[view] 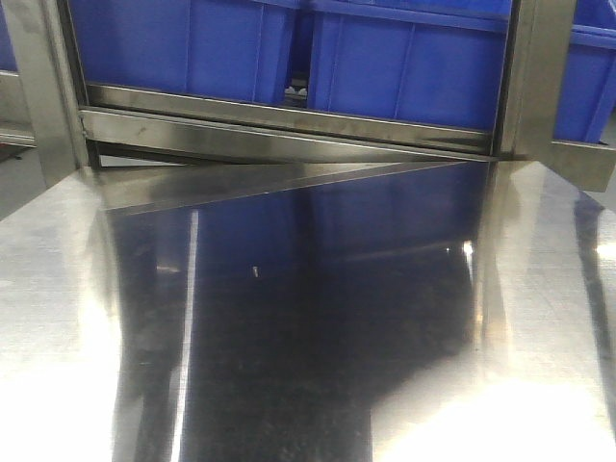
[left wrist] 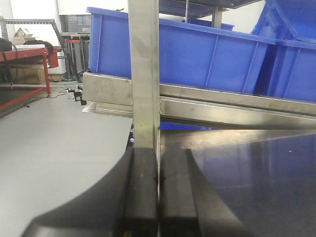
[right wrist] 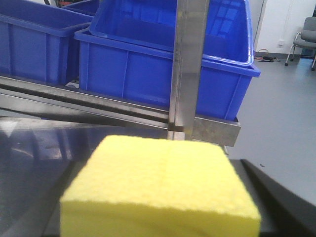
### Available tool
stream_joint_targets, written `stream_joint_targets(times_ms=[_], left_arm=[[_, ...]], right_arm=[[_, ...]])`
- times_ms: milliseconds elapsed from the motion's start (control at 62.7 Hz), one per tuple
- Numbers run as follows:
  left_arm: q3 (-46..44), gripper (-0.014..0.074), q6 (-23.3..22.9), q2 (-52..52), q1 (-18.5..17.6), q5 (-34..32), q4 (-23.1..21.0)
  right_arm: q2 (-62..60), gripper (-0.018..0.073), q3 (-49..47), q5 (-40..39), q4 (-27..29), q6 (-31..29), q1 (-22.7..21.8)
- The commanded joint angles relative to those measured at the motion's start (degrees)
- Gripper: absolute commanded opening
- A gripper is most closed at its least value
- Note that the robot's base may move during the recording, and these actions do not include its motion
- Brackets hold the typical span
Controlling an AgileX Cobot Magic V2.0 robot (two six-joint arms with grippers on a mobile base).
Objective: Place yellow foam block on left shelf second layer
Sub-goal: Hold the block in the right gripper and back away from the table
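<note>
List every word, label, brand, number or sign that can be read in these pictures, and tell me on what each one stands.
None: no text can be read in any view.
The yellow foam block is unmarked.
The blue bins show plain walls.
The steel shelf frame and the steel table bear no label.
The far clutter by the red rack is too small and blurred to tell.

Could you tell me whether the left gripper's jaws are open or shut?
Shut. In the left wrist view, the left gripper has its black jaws meeting along a thin seam, nothing between.
</note>
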Motion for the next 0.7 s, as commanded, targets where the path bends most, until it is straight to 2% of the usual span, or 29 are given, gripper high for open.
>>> stream_joint_targets(times_ms=[0,686], left_arm=[[1.6,0.0124,-0.2,-1.1,0.1,-4.6,-0.3],[1.6,0.0124,-0.2,-1.1,0.1,-4.6,-0.3]], right_arm=[[0.5,0.0496,-1.7,-5.3,-0.7,-0.5,-0.4],[0.5,0.0496,-1.7,-5.3,-0.7,-0.5,-0.4]])
